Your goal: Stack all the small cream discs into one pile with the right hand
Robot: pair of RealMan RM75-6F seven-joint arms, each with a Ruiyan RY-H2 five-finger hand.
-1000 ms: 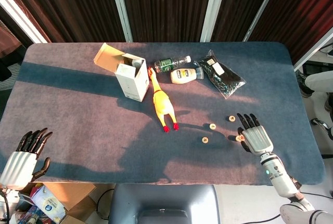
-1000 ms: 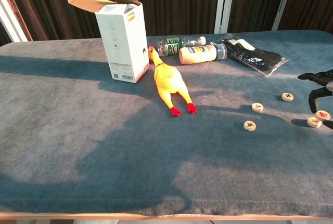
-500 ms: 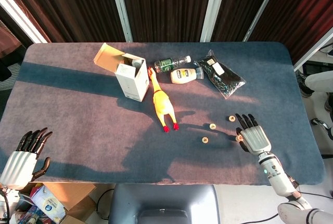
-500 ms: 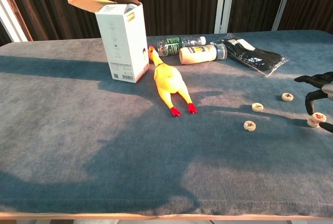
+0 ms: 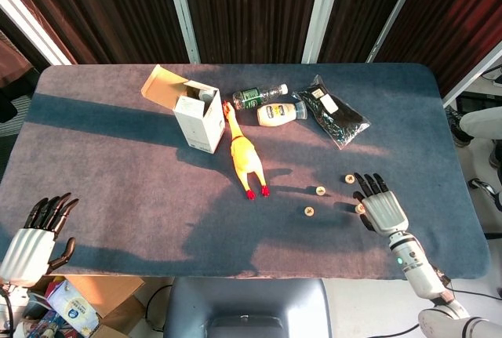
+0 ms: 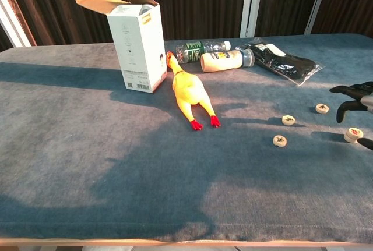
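Three single cream discs lie on the blue cloth: one [image 6: 288,120] by the rubber chicken's feet, one [image 6: 322,108] further right, one [image 6: 280,140] nearer the front. A short pile of two discs [image 6: 352,135], red mark on top, stands at the right edge of the chest view. My right hand [image 6: 356,89] hovers just above and behind the pile, fingers spread, holding nothing. In the head view the right hand [image 5: 382,206] covers most of the pile [image 5: 360,208]. My left hand [image 5: 35,240] hangs empty off the table's front left corner.
A yellow rubber chicken [image 6: 189,95] lies mid-table beside an open white carton [image 6: 137,44]. Behind them lie a green-label bottle [image 6: 201,46], a cream bottle [image 6: 224,60] and a black packet [image 6: 285,62]. The table's right edge [image 5: 463,197] is close to the right hand.
A second ago my right hand held a red-marked disc beside another one. That disc now sits on top of it, and the fingers have lifted off the pile.
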